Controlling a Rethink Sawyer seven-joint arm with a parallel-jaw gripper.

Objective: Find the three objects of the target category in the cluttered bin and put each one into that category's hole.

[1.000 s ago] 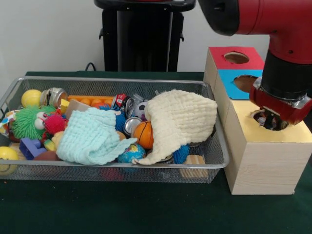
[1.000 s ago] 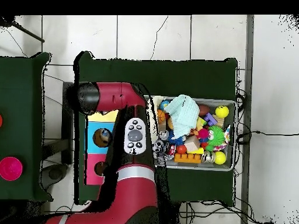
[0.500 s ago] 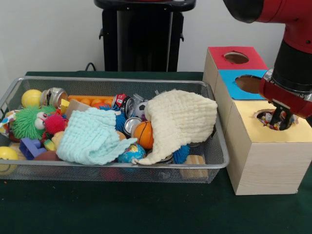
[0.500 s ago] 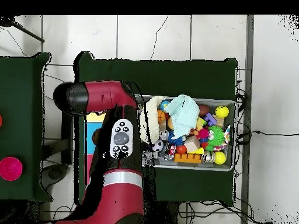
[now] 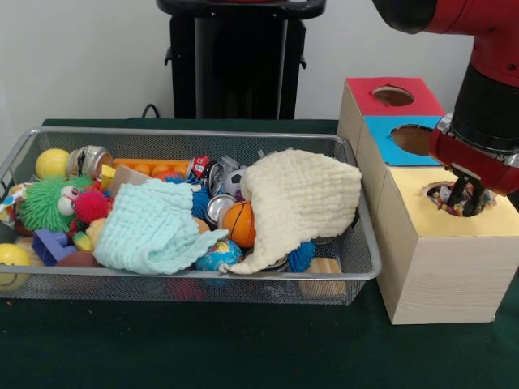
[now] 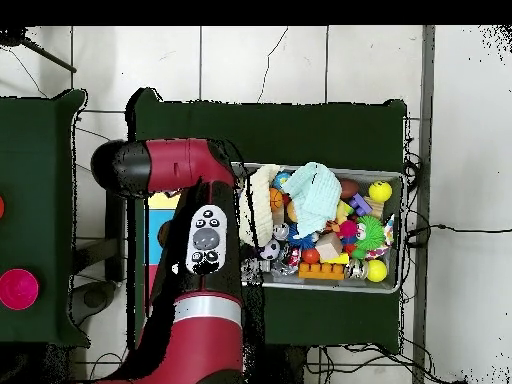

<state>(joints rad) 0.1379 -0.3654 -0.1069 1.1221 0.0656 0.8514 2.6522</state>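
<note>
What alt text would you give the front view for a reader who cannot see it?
A red and black robot arm holds its tool over the hole in the yellow-topped wooden box. Left of the box, a wire mesh bin is crammed with toys, cans, a cream knitted cloth and a mint knitted cloth.

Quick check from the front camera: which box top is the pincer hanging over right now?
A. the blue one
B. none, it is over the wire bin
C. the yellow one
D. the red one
C. The pincer hangs right at the hole in the yellow box top, nearest the camera; the red top and blue top lie beyond it, and the wire bin is off to the side.
</note>
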